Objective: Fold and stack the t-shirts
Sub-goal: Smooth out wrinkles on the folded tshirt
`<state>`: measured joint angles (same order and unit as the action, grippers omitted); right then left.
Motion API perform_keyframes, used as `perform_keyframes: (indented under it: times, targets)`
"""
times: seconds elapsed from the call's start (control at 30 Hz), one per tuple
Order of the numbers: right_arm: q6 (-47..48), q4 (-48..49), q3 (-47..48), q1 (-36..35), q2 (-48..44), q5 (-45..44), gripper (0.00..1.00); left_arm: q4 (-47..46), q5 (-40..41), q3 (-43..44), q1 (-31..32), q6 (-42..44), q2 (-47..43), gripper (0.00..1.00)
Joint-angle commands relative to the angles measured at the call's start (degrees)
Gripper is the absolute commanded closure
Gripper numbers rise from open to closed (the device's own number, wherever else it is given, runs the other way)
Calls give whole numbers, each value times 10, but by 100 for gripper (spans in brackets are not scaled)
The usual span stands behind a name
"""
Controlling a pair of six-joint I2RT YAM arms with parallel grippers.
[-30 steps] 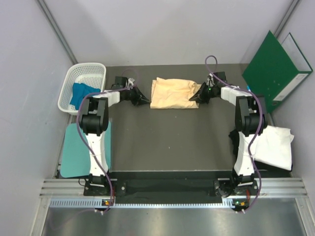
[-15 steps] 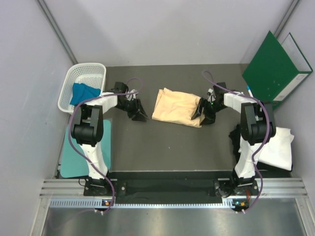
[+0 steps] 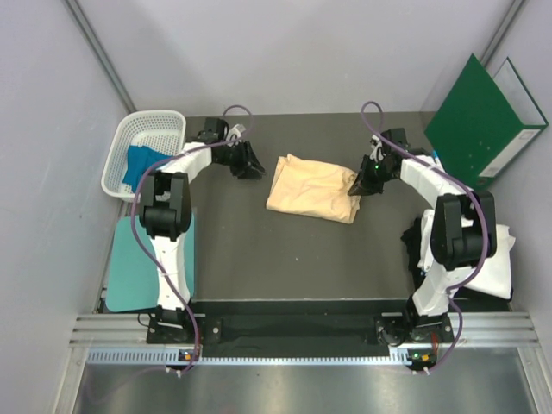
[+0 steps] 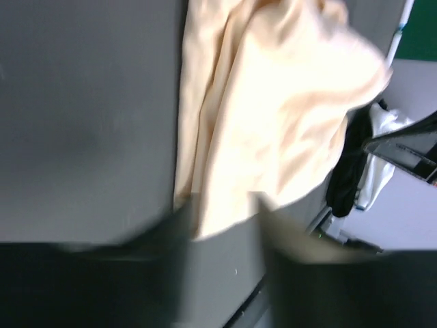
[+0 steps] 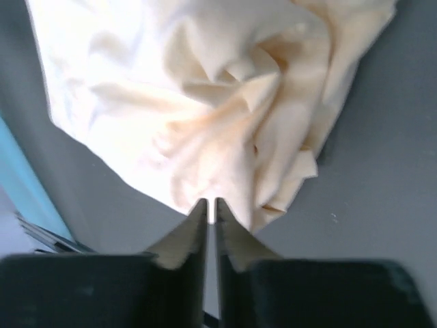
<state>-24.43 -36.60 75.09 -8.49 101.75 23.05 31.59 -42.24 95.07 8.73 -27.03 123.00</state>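
The pale peach-yellow t-shirt (image 3: 312,188) lies loosely folded and skewed at the table's far middle; it also fills the left wrist view (image 4: 273,102) and the right wrist view (image 5: 205,89). My right gripper (image 3: 357,185) (image 5: 211,205) is shut and empty, above its right edge. My left gripper (image 3: 250,168) (image 4: 222,232) is open and empty, just left of the shirt, apart from it. The white t-shirt (image 3: 483,259) lies at the right over the dark one (image 3: 414,241). The blue t-shirt (image 3: 142,164) is in the basket.
A white basket (image 3: 164,125) stands at the far left. A teal sheet (image 3: 129,263) lies by the left arm's base. The stiff green folder (image 3: 483,121) leans at the far right. Grey walls close in on three sides.
The peach shirt went from a bunched rectangle to a skewed, flatter one, pulled by my right gripper. My left gripper swung toward me, then back to the far left, apart from the shirt.
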Motion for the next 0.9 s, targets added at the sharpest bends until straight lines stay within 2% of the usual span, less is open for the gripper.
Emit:
perform_keyframes:
  times: [0.0,0.2,0.4,0.6,0.87]
  targets:
    - [-32,91,38,-3,19,56,100,-80,-42,90,3,-60,43,100]
    - [-48,134,101,-9,93,83,100,-209,-110,152,24,-190,119,100]
    - [-48,139,153,-6,168,59,100,-267,-147,179,57,-246,165,100]
    - [-54,170,166,10,216,17,100,-267,-153,155,68,-243,173,100]
    - [-65,200,192,28,256,23,100,-218,-123,151,67,-197,188,100]
